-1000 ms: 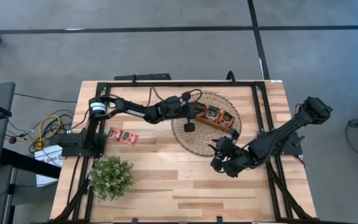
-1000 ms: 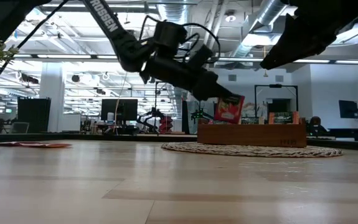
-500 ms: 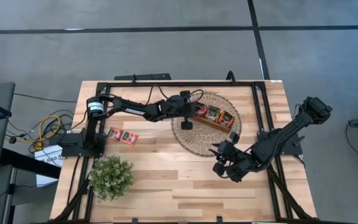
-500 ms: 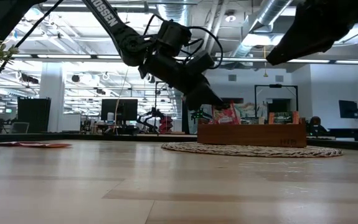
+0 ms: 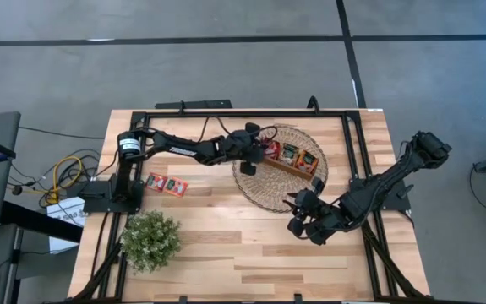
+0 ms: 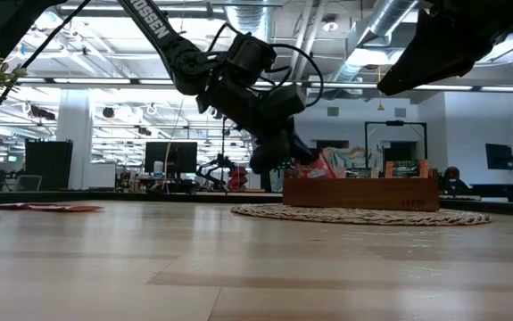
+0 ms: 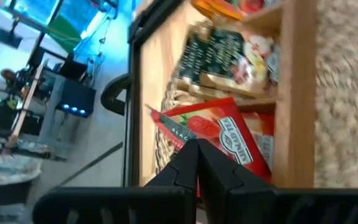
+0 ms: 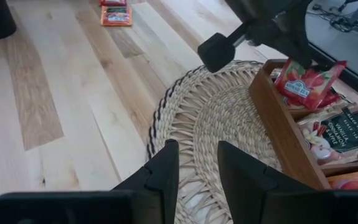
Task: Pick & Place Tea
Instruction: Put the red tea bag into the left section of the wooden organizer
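My left gripper (image 5: 263,150) reaches over the woven mat (image 5: 264,192) and is shut on a red tea sachet (image 7: 231,142) at the left end compartment of the brown wooden tray (image 5: 295,165). The middle compartment holds a green-and-white sachet (image 7: 221,55), and the far one an orange sachet (image 7: 228,6). Two more red-orange sachets (image 5: 166,183) lie flat on the table near the left arm's base. My right gripper (image 8: 197,171) is open and hovers off the mat's near-right edge, touching nothing. My left gripper pinches the red sachet between its two fingers at one edge (image 7: 198,138). The fingers slant down from the table's left. The sachet (image 8: 307,77) hangs tilted below them, with its lower part down inside the tray's end compartment (image 6: 320,166).
A bushy potted plant (image 5: 151,241) stands at the near-left corner. A black frame runs around the table top (image 5: 226,112). Bare wood lies between the plant and the right arm. The tray's near wall (image 8: 282,134) stands between the right gripper and the sachets.
My left gripper has moved down and slightly left, tipping further downward. It stays shut on the red sachet. The sachet stood above the tray's rim a second ago and now sits lower, still sticking up above the rim at the left end compartment.
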You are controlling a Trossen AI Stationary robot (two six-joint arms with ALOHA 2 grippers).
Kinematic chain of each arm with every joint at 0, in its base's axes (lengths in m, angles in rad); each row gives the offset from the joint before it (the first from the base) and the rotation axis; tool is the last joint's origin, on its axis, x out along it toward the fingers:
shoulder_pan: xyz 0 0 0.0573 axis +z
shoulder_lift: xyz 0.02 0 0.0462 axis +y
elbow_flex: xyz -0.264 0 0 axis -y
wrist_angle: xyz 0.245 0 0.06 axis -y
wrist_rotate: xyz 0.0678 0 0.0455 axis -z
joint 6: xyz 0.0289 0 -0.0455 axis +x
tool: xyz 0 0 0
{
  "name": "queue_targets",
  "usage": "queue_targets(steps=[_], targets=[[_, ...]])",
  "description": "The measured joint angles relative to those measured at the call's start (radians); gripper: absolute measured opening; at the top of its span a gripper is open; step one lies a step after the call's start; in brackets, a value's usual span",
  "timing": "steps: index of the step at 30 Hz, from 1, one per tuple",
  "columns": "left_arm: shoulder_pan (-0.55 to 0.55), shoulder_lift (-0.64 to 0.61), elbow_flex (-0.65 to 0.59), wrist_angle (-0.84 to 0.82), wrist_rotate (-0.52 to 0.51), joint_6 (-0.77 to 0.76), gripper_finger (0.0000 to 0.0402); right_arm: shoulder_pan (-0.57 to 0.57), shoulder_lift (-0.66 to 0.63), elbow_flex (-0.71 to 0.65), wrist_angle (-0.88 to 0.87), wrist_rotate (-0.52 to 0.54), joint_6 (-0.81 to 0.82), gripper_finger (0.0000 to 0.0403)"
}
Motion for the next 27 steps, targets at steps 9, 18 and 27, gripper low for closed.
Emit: queue_targets(steps=[9,18,27], targets=[[-0.011,0.0,0.0,-0.021,-0.017,0.178,0.0,0.0,0.0,0.0,0.0,0.0,0.0,0.0102],[-0.047,0.0,0.0,-0.038,-0.078,0.285,0.0,0.0,0.0,0.0,0.0,0.0,0.0,0.0102],[-0.073,0.0,0.0,-0.044,-0.185,0.357,0.0,0.0,0.0,0.0,0.0,0.0,0.0,0.0102]])
